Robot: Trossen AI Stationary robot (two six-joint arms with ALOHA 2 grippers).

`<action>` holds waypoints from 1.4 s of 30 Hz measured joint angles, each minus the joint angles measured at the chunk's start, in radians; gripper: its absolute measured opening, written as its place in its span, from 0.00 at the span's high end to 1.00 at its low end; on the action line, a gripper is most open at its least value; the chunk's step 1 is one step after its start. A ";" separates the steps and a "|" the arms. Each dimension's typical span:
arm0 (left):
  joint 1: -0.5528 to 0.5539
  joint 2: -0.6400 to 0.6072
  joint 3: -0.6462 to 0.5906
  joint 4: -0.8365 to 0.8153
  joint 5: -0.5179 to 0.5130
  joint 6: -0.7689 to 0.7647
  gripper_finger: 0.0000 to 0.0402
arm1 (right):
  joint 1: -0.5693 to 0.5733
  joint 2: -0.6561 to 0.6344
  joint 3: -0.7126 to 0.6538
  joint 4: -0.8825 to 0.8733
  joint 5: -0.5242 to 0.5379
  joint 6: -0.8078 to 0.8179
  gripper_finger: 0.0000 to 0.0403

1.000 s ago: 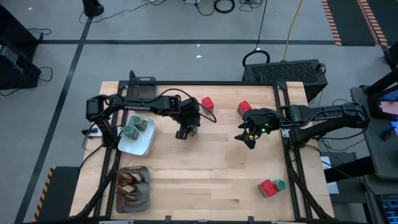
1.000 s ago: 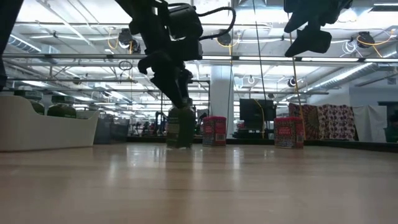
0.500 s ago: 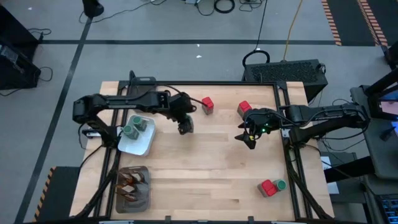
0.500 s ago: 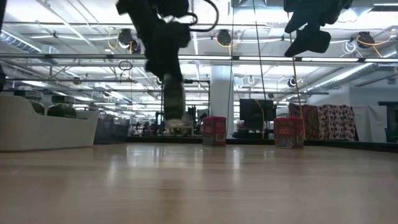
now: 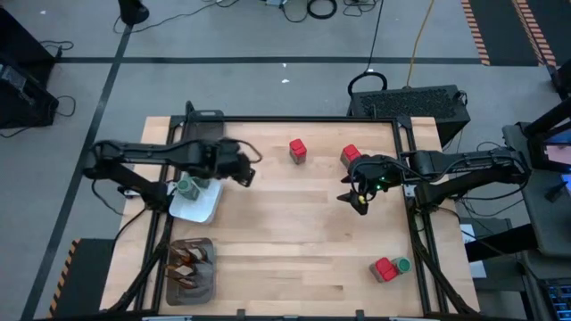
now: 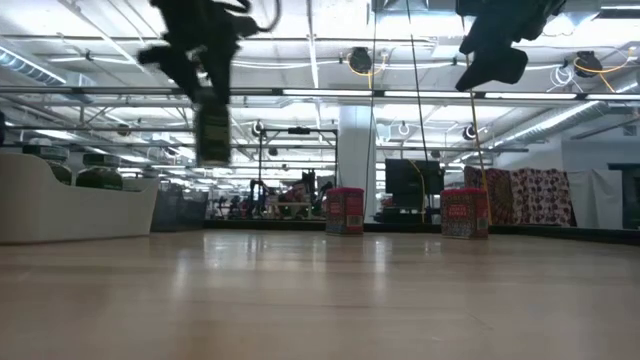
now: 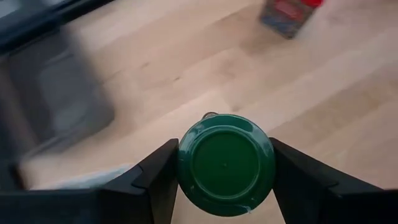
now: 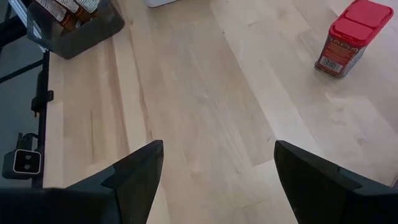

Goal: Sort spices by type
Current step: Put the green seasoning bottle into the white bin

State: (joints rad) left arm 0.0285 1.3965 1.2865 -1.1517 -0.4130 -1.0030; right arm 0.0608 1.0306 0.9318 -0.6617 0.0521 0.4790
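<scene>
Left gripper [image 7: 225, 186] fingers pinch a green-lidded jar [image 7: 225, 163] from both sides, one finger [image 7: 155, 180] against each flank of the lid; jar is lifted clear of the surface [image 5: 303, 232], hanging just past the white dish [image 5: 198, 207]. In the low view the jar [image 6: 212, 135] hangs well above the wood.

White dish: at least one green-lidded jar [image 5: 186, 187] inside, right next to the left fingers; the arm hides the far part of the dish.

Grey mesh tray [image 5: 191, 272] at the near left corner: brown-orange spice bottles lying inside. The right wrist view shows the same tray [image 8: 74, 25] with bottles; print on them too small to read.

Right gripper [image 8: 214, 168] fingers spread wide, nothing between them, bare wood under the gap. It hangs above the surface, with a red box [image 5: 351, 156] just beyond the fingers and a second red box [image 5: 298, 150] further toward the left arm.

Loose at the near right corner, well apart from both sets of fingers: red box [image 5: 384, 268] touching a green-lidded jar [image 5: 401, 265].

Red boxes carry a label with small print on the side; can't read it in any view.
</scene>
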 joint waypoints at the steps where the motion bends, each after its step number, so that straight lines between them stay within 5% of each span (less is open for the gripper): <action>1: -0.024 -0.010 0.000 -0.035 -0.023 -0.055 0.47 | 0.000 0.000 0.000 0.000 0.000 -0.005 0.28; 8: -0.189 -0.033 0.000 -0.259 -0.181 -0.470 0.47 | 0.000 0.000 0.000 0.037 0.000 -0.050 0.28; 16: -0.317 -0.025 0.000 -0.414 -0.187 -0.728 0.47 | -0.003 0.000 0.000 0.089 0.002 -0.076 0.28; 30: -0.358 -0.032 -0.142 -0.419 -0.134 -0.954 0.47 | -0.003 0.054 0.000 0.094 0.005 -0.076 0.28; 42: -0.304 -0.032 -0.201 -0.420 -0.138 -0.955 0.47 | -0.003 0.140 0.000 0.094 -0.005 -0.076 0.28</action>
State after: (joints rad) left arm -0.2750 1.3643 1.0860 -1.5715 -0.5507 -1.9583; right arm 0.0582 1.1704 0.9321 -0.5681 0.0467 0.4026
